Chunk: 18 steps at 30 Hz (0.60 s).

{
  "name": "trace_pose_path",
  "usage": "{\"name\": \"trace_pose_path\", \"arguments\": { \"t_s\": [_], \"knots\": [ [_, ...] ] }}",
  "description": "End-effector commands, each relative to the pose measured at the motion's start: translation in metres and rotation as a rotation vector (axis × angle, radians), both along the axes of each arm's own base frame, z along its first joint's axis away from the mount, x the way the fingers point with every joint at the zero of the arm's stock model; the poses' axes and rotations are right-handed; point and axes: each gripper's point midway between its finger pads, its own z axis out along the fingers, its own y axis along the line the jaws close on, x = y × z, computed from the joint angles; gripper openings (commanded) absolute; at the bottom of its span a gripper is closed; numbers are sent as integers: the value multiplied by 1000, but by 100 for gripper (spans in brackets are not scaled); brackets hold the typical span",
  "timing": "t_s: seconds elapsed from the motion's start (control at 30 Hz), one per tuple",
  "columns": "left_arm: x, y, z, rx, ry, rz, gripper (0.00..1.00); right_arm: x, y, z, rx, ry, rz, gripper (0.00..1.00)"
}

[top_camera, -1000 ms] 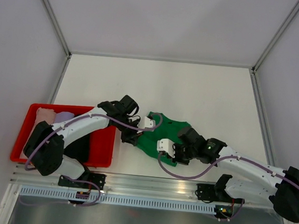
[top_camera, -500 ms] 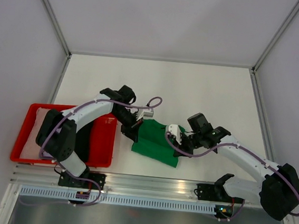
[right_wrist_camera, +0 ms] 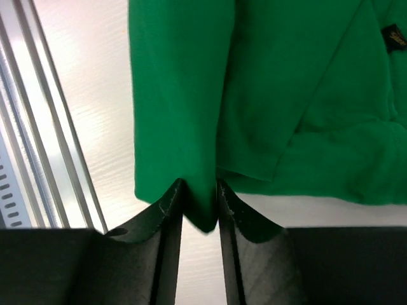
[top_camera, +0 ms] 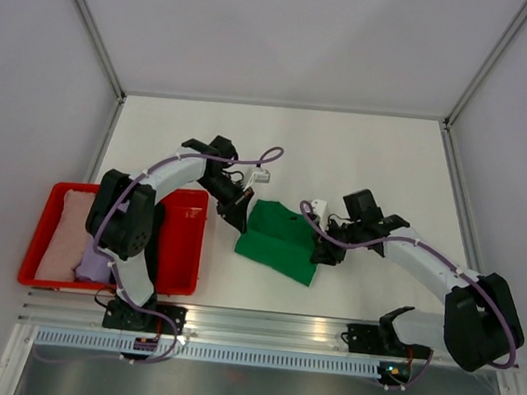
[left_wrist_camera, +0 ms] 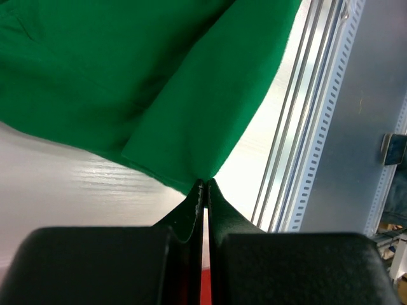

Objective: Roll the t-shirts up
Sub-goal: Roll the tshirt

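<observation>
My L gripper (left_wrist_camera: 204,185) (9 o'clock) pinches a green t-shirt edge & R gripper (right_wrist_camera: 199,189) (3) opens at another, prob. to flatten it.

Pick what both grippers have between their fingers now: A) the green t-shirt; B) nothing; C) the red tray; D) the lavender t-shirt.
A: each wrist view shows the green t-shirt between the fingers, pinched by the left gripper and loose in the opening right gripper.

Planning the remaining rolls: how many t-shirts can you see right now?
4: green shirt on the table; pale pink shirt, lavender shirt and black shirt in the red tray. The left arm may hide another there.
</observation>
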Motion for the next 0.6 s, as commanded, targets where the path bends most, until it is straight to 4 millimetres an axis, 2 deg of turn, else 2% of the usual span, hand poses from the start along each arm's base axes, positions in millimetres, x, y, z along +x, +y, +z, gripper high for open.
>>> {"name": "trace_pose_path", "arguments": {
  "t_s": [0.0,0.07,0.1,0.13,0.17,0.2,0.3,0.37,0.43,0.47,0.5,0.57],
  "knots": [
    [8,-7,17,-46,-18,11,2,27,0,15,29,-41,-77,37],
    [6,-6,15,-40,-14,12,2,36,3,28,35,-31,-126,57],
    [7,-6,14,-37,-11,14,2,41,3,33,30,-22,-156,59],
    [7,-7,15,-39,-5,17,2,55,7,47,37,-33,-200,61],
    [7,-7,15,-38,12,27,2,60,6,52,21,13,-292,66],
    [8,-9,18,-51,16,31,2,65,7,57,25,27,-323,67],
    [6,-12,22,-72,23,35,2,66,12,71,67,99,-424,69],
    [6,-12,22,-70,22,43,2,59,14,75,120,148,-496,69],
    [7,-13,22,-67,26,51,2,46,13,68,152,187,-521,71],
    [7,-13,22,-67,34,54,2,49,17,70,198,185,-542,78],
    [8,-14,21,-67,34,57,2,46,15,59,197,194,-560,83],
    [10,-15,21,-70,38,63,2,52,22,60,229,149,-562,88]
  ]
}}
